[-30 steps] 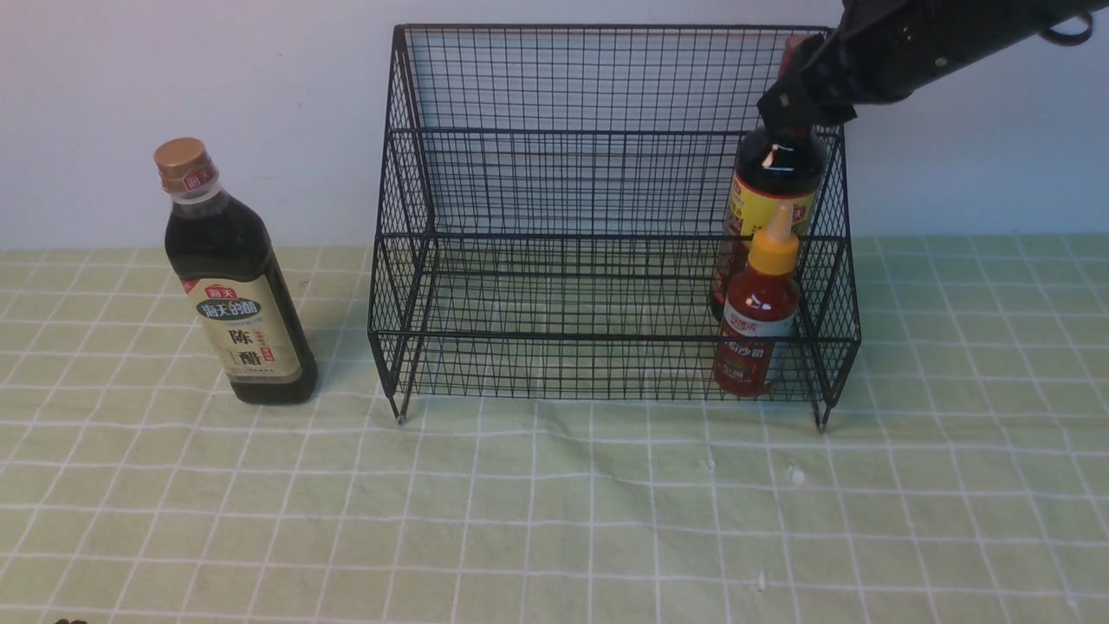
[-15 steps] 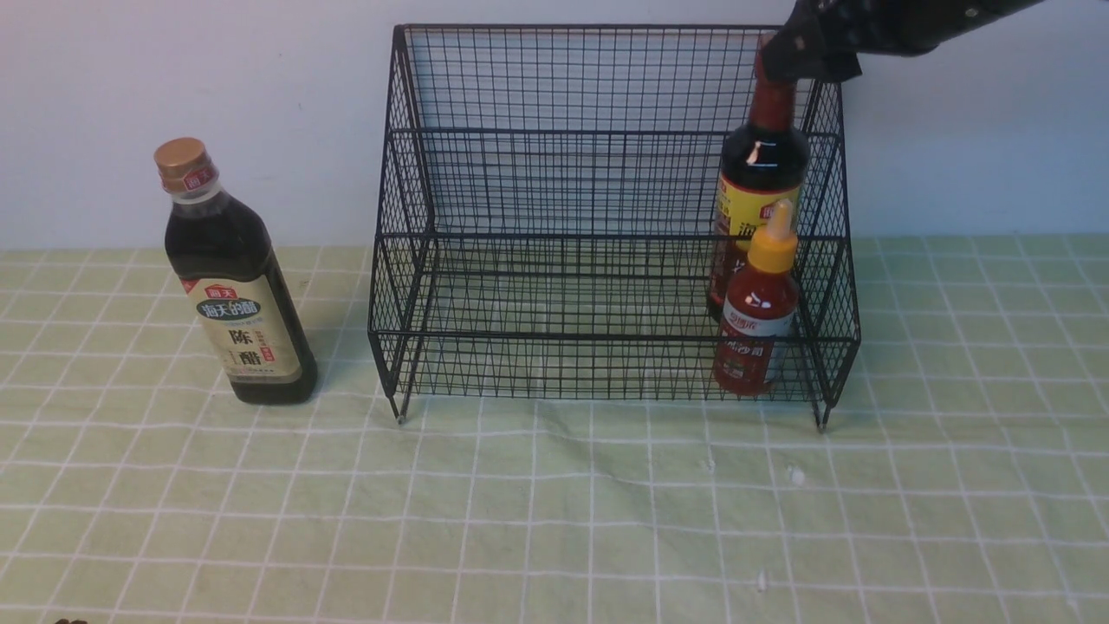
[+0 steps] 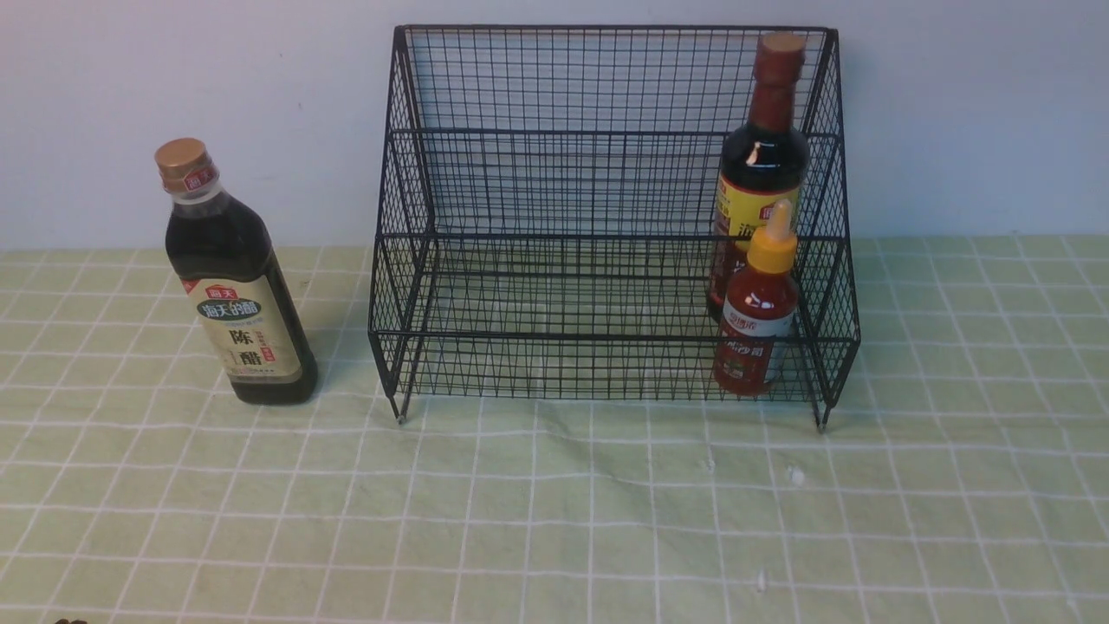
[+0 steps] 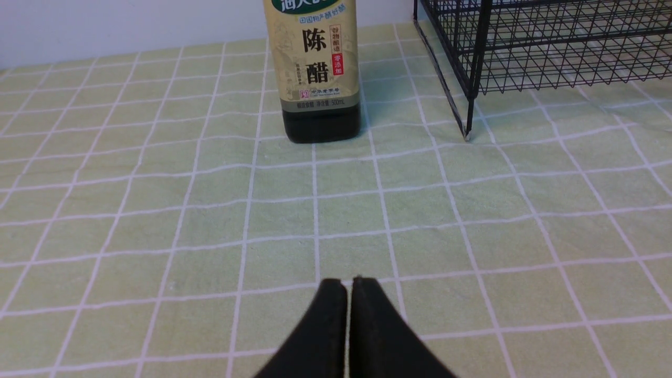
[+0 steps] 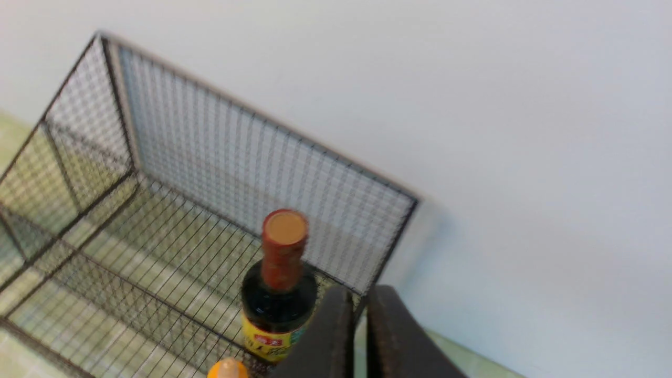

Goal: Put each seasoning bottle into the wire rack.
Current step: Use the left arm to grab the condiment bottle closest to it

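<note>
Maroon-cap bottle [image 3: 766, 165] (label partly hidden)

From my station I saw a black wire rack [image 3: 563, 132] against a whitish wall [image 3: 173, 69], on a desk [image 3: 554, 520] draped in pale green with a white grid. The dark gold-capped bottle [image 3: 234, 286] carried a beige label, the dark maroon-capped bottle [image 3: 767, 165] a yellow one, and the small red bottle [image 3: 755, 329] a yellow nozzle.
</note>
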Action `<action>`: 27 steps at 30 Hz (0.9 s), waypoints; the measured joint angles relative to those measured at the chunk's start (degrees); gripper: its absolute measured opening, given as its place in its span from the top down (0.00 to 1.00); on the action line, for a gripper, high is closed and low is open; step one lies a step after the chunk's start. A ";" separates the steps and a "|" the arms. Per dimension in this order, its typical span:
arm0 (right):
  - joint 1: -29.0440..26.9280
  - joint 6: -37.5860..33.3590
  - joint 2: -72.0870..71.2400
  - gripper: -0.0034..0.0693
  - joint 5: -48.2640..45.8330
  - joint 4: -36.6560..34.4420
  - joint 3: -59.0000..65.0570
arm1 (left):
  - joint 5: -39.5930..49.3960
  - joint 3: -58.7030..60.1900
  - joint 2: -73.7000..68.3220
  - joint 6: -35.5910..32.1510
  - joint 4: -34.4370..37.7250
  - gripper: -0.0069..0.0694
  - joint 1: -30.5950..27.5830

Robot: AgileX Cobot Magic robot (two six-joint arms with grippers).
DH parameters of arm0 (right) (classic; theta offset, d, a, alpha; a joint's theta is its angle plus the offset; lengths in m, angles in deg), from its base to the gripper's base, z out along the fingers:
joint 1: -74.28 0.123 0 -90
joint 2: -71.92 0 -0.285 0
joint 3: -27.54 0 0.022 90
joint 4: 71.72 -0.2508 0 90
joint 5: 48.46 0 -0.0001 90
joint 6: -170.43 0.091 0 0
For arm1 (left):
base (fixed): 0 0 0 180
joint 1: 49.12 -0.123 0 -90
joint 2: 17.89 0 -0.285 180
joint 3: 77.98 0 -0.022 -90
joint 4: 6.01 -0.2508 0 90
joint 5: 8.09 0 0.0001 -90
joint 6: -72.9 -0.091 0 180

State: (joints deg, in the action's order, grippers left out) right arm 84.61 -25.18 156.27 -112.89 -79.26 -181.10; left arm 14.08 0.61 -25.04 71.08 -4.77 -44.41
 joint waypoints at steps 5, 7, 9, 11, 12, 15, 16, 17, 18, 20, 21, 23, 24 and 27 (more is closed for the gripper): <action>0.00 7.63 -11.53 0.97 -5.45 1.20 2.82 | 0.00 0.00 0.00 0.00 0.00 0.92 0.00; 0.00 8.24 -16.62 0.97 -5.24 0.44 7.59 | 0.00 0.00 0.00 0.00 0.00 0.92 0.00; 0.00 8.95 -22.25 0.97 -3.51 -0.62 14.28 | 0.00 0.00 0.00 0.00 0.00 0.92 0.00; 0.00 9.63 -27.06 0.97 -0.16 -1.69 20.55 | 0.00 0.00 0.00 0.00 0.00 0.92 0.00; 0.00 10.12 -30.82 0.97 2.46 -2.80 25.54 | 0.00 0.00 0.00 0.00 0.00 0.92 0.00; 0.00 10.43 -39.58 0.97 12.74 -6.25 37.43 | 0.00 0.00 0.00 0.00 0.00 0.92 0.00; 0.00 10.43 -40.75 0.97 13.48 -6.55 39.09 | 0.00 0.00 0.00 0.00 0.00 0.92 0.00; 0.00 10.43 -44.64 0.97 19.36 -8.83 44.66 | 0.00 0.00 0.00 0.00 0.00 0.92 0.00; 0.00 10.43 -47.63 0.97 23.23 -10.57 49.09 | 0.00 0.00 0.00 0.00 0.00 0.92 0.00; 0.00 10.43 -50.68 0.97 26.33 -12.28 53.76 | 0.00 0.00 0.00 0.00 0.00 0.92 0.00; 0.00 9.96 -53.35 0.97 29.37 -13.78 57.86 | 0.00 0.00 0.00 0.00 0.00 0.92 0.00; 0.00 8.08 -56.44 0.97 32.43 -13.93 62.96 | 0.00 0.00 0.00 0.00 0.00 0.92 0.00; 0.00 7.80 -56.70 0.97 33.09 -13.84 63.43 | 0.00 0.00 0.00 0.00 0.00 0.92 0.00; 0.00 3.25 -59.85 0.97 38.69 -12.28 70.24 | 0.00 0.00 0.00 0.00 0.00 0.92 0.00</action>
State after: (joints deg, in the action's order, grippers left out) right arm 84.61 -21.92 96.41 -74.20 -91.53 -110.86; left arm 14.08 0.61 -25.04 71.08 -4.77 -44.41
